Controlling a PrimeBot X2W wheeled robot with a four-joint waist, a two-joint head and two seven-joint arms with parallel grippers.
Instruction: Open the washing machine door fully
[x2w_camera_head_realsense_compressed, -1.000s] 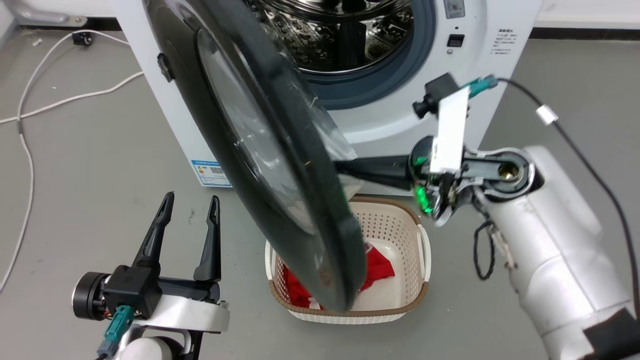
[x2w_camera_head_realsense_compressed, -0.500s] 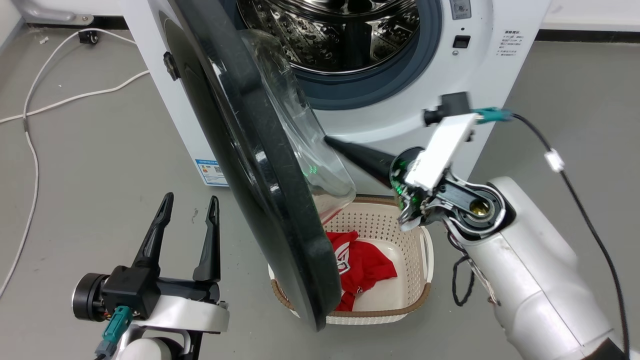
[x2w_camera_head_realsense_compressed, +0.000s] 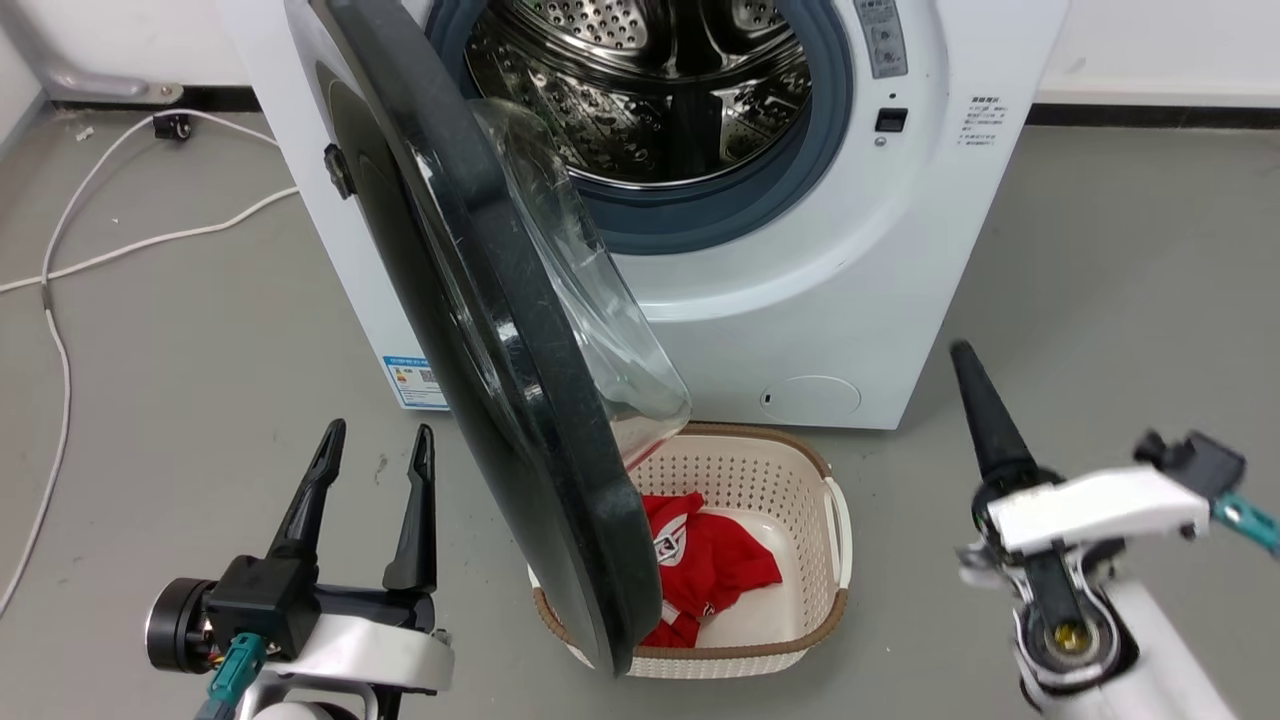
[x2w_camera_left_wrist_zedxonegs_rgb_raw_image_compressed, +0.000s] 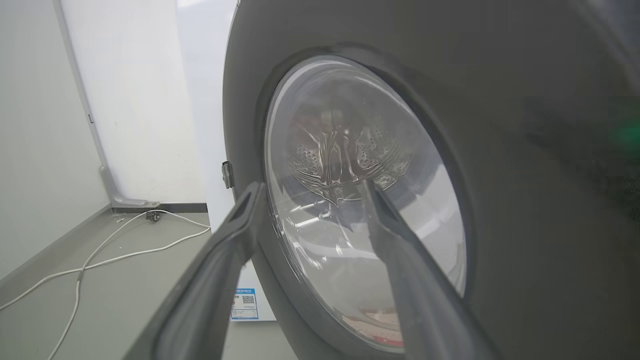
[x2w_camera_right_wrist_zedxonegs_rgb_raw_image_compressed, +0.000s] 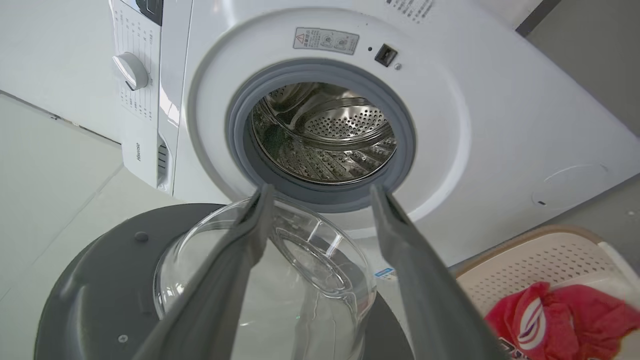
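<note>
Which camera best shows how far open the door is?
The head view: it shows the door edge-on, angled well out from the washing machine front, lower edge overlapping the basket. The left wrist view shows its outer face up close; the right wrist view shows its inner face with the glass bowl.

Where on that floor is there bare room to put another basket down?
Bare floor lies right of the washing machine, and left of it by the white cable. Straight ahead is crowded: the door hangs over the basket.

The washing machine door (x2w_camera_head_realsense_compressed: 500, 350) stands between the left tool (x2w_camera_head_realsense_compressed: 380, 428) and the open drum (x2w_camera_head_realsense_compressed: 650, 110), overhanging the basket (x2w_camera_head_realsense_compressed: 760, 470).
</note>
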